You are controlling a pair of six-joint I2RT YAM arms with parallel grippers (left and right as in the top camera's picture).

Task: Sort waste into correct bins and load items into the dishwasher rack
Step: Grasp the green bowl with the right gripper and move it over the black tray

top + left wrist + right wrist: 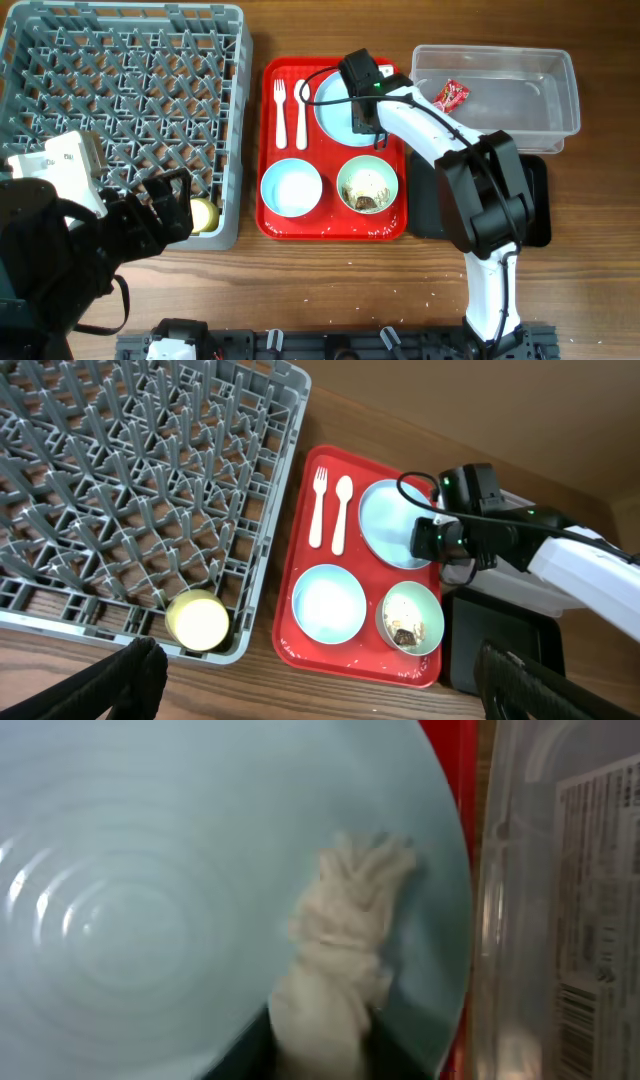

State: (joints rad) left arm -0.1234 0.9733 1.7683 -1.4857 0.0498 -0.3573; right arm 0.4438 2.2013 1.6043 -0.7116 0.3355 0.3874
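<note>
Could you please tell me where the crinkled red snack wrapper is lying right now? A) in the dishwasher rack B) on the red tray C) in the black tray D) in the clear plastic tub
D: the overhead view shows the red wrapper lying inside the clear tub.

The table (330,285) is wood with visible grain. The dishwasher rack (232,100) is matt grey moulded plastic, the red serving tray (268,215) is glossy plastic, the tub (565,95) is clear, reflective plastic, and the black tray (500,645) looks matt. The plate (150,870) is smooth and glossy with faint concentric rings, the white scrap (340,935) on it is crumpled, matt and paper-like, the snack wrapper (449,95) is crinkled red film, and the fork (280,105) and spoon (301,110) are smooth white plastic.
</note>
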